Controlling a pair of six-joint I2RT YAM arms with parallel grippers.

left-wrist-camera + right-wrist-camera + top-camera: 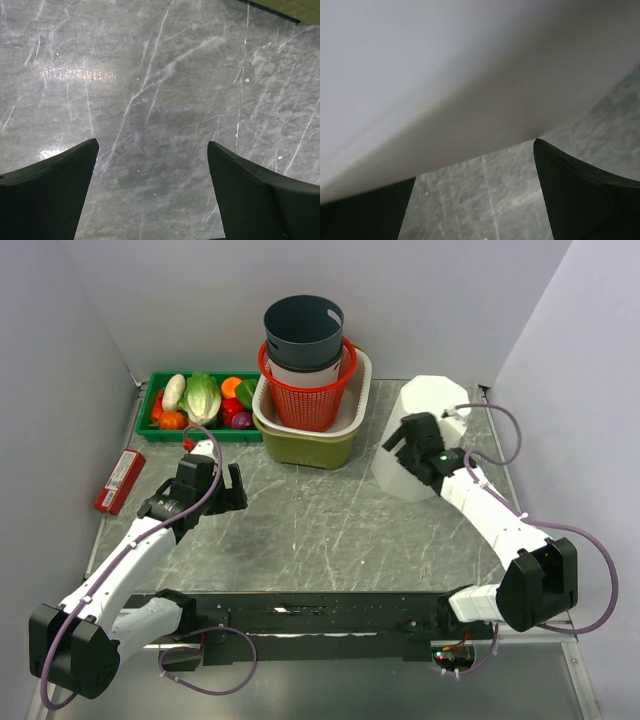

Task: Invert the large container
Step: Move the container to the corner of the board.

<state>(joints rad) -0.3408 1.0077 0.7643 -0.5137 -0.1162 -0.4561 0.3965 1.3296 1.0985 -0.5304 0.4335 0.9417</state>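
The large container (432,415) is a white tapered tub at the right rear of the table. Its narrower closed end faces up and back, and its wider end faces down toward the table (320,530). My right gripper (402,440) stands open against the tub's front side. In the right wrist view the white wall (445,65) fills the upper part, with my right gripper (475,160) straddling its lower edge and the right fingertip (555,175) touching it. My left gripper (220,485) hangs open over bare marble, and in the left wrist view nothing lies within my left gripper (152,145).
At the back centre a dark grey bucket (303,330) is nested in a red basket (310,400), inside a cream tub set in an olive tub (305,448). A green tray of toy vegetables (200,405) lies back left. A red box (120,480) lies by the left wall.
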